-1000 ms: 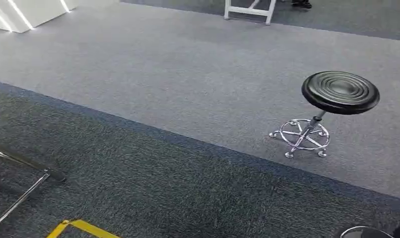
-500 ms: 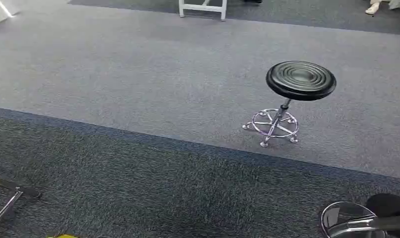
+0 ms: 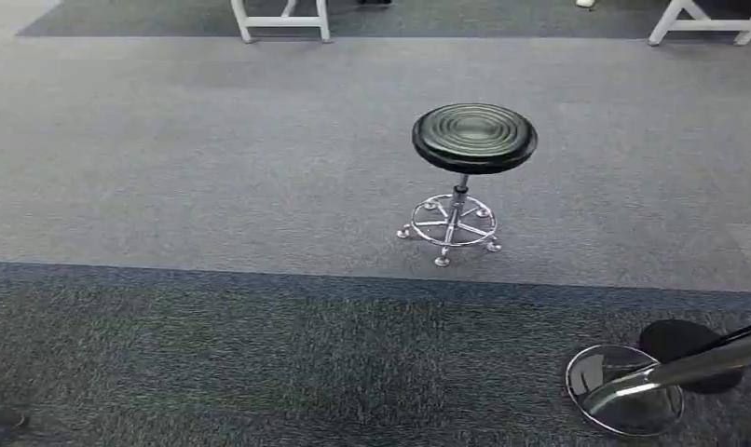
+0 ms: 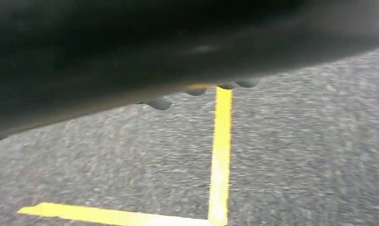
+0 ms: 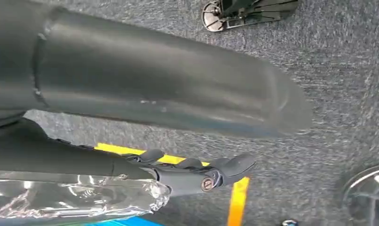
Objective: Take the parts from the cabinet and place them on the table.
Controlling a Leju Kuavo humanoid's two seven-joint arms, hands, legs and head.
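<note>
In the right wrist view my right hand (image 5: 192,175) hangs over the dark carpet, its dark fingers (image 5: 225,167) stretched out. A part in a crinkled clear plastic bag (image 5: 75,197), with blue showing underneath, lies against the hand. In the left wrist view, small grey tips of my left hand (image 4: 159,103) peek out from under a blurred dark mass, and its pose is hidden. The head view looks out over carpet.
A black round stool (image 3: 474,138) on a chrome caster base stands mid-floor on the lighter carpet. A chrome disc base (image 3: 623,389) with a slanted pole is at the lower right. White table legs (image 3: 279,20) stand at the far edge. Yellow floor tape (image 4: 220,150) crosses the dark carpet.
The camera has swung to the right, so the stool has slid left in the picture. The chrome disc base has come further into view, and the metal frame at lower left has gone out.
</note>
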